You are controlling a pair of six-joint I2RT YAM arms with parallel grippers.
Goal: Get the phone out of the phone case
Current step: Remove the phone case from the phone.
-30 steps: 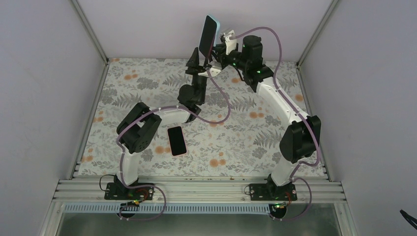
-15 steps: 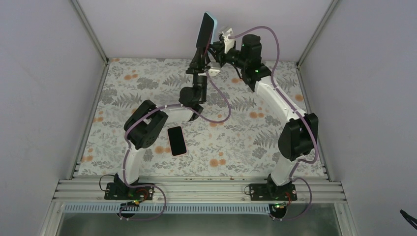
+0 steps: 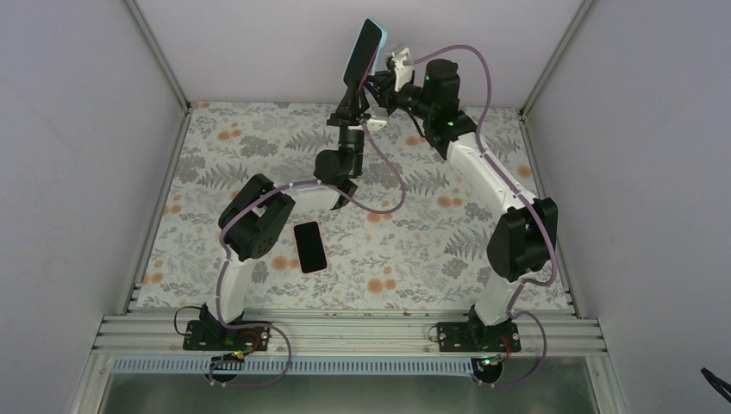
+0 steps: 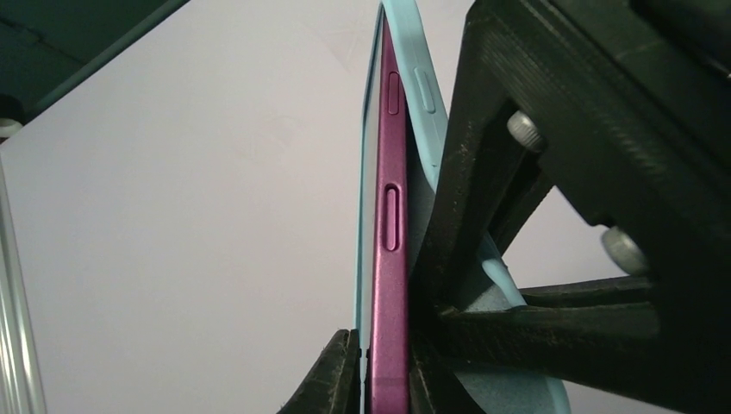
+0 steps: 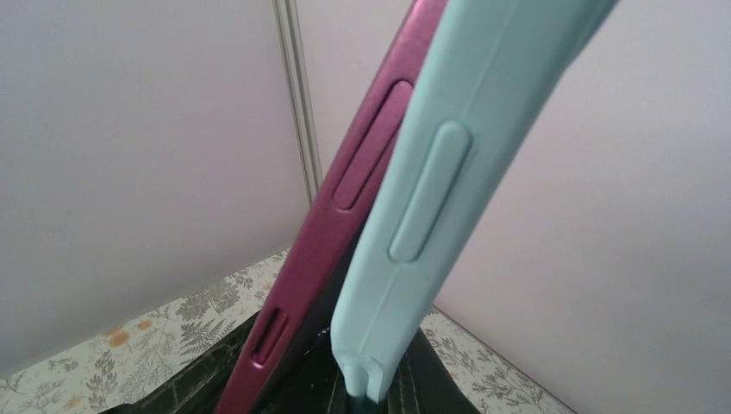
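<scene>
- Left wrist view puts the phone (image 4: 388,259) edge-on up the middle of the frame. We see a magenta side rail with two buttons, almost upright. The pale blue phone case (image 4: 427,86) lies against its right, and a thin blue lip runs down its left.
- At the bottom centre of that frame the left tool (image 4: 384,384) is pressed in on the phone's lower end, one dark finger on either side.
- Right wrist view shows what that one hides: the case's side wall stands off the magenta rail and leans away towards the upper right. Its lower end drops between the fingers of the right tool (image 5: 362,392), which we judge to be pinching the case alone.
- Top external view shows neither seam nor grip clearly, yet only it places the pair. They are held high at the upper centre, above the far edge of the table (image 3: 431,250), with both tools meeting beneath.
- Only there do we see a second handset (image 3: 310,247), flat on the table left of centre and well apart from the work.
- We read the step as mid-peel: one long side looks free, and the phone is not yet out.
- Next, we think, the tools should draw apart. The left would hold the phone firm while the right bends the case off the other edge, with neither pinch slackened so high up.
</scene>
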